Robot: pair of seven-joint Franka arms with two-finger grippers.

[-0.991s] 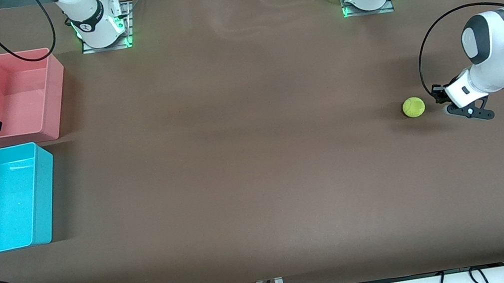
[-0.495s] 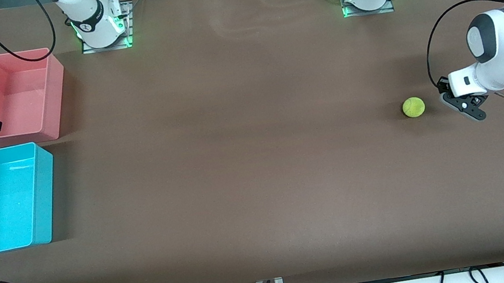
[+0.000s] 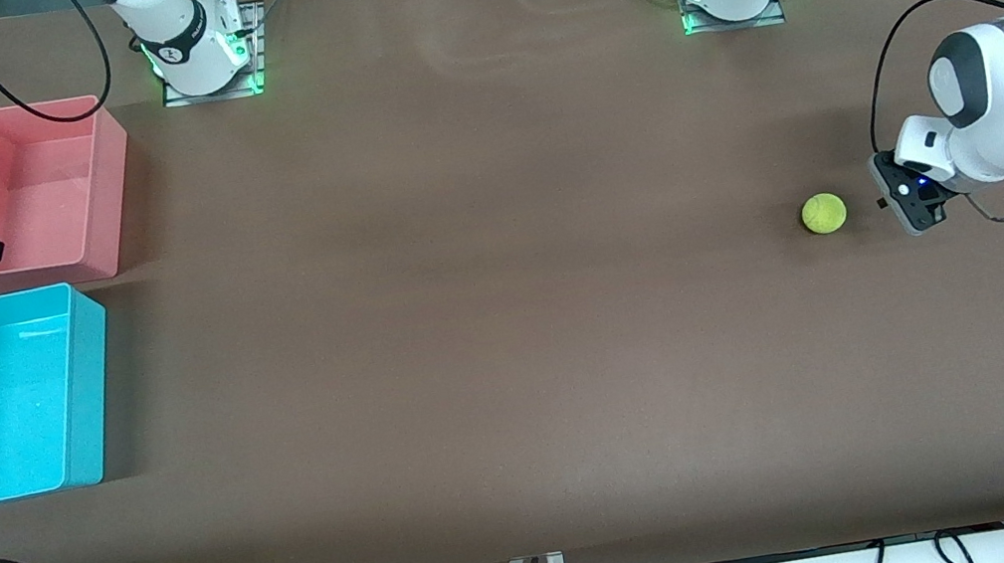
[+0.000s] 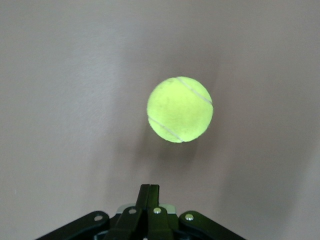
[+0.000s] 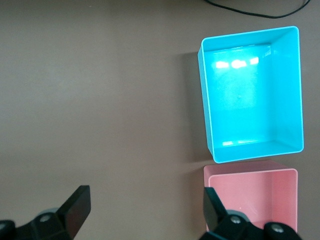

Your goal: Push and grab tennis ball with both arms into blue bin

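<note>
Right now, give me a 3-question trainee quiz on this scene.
1. True or false: the left tool is shut and not touching the tennis ball.
2. Which bin lies nearer the front camera? A) blue bin B) pink bin
3. Fill in: the right tool hangs ____, holding nothing.

Key: 1 true. 2 A. 3 open.

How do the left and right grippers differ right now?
Left gripper has its fingers shut, low beside the fuzzy yellow-green tennis ball; right gripper is wide open, up over the pink plastic tub's edge. Left is set to push; right waits. Both hold nothing.
</note>
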